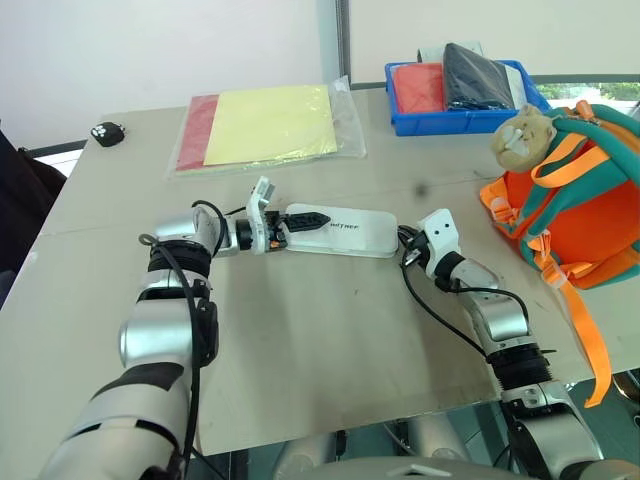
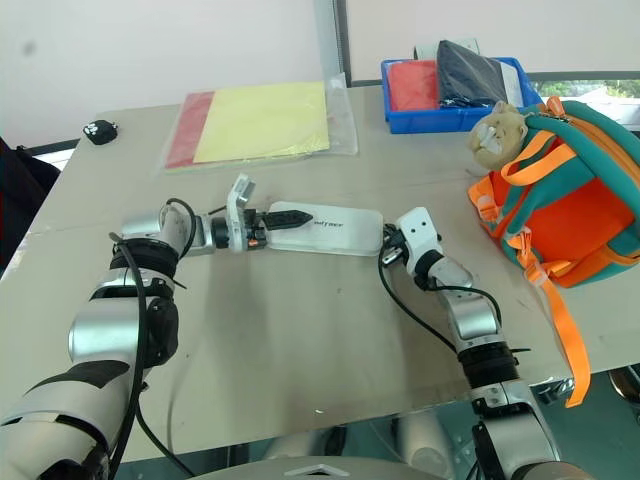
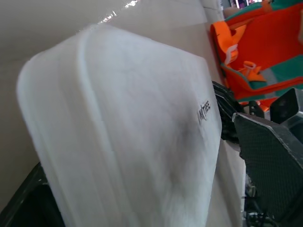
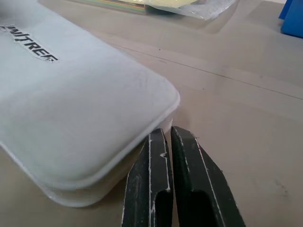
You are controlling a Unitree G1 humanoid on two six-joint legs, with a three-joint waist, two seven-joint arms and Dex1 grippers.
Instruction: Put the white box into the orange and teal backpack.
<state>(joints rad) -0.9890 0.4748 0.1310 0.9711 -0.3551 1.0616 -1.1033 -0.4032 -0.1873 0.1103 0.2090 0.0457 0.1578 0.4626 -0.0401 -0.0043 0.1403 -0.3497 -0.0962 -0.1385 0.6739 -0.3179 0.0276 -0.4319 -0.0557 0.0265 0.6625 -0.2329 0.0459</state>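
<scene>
A light beige table (image 1: pixel 330 330) stands before a pale wall and carries every item seen. At its centre the white box (image 1: pixel 345 231) lies flat with its dark lettering upward, and both grippers meet it, one at each short end. The left gripper (image 1: pixel 290 221) is spread wide over the box's left end: one black finger (image 1: pixel 308 218) lies on the top face, and the left wrist view shows the box sitting between the fingers. Whether it actually grips the box cannot be told. The right gripper (image 4: pixel 170 142) is nearly closed, its two fingers slightly apart, the tips just beside the box's rounded right corner at table level; contact cannot be confirmed. To the right, near the table edge and apart from the box, rests the orange and teal backpack (image 1: pixel 580 200). Farther back lie a clear sleeve (image 1: pixel 265 127) of yellow and red sheets and a blue tray (image 1: pixel 460 105).
</scene>
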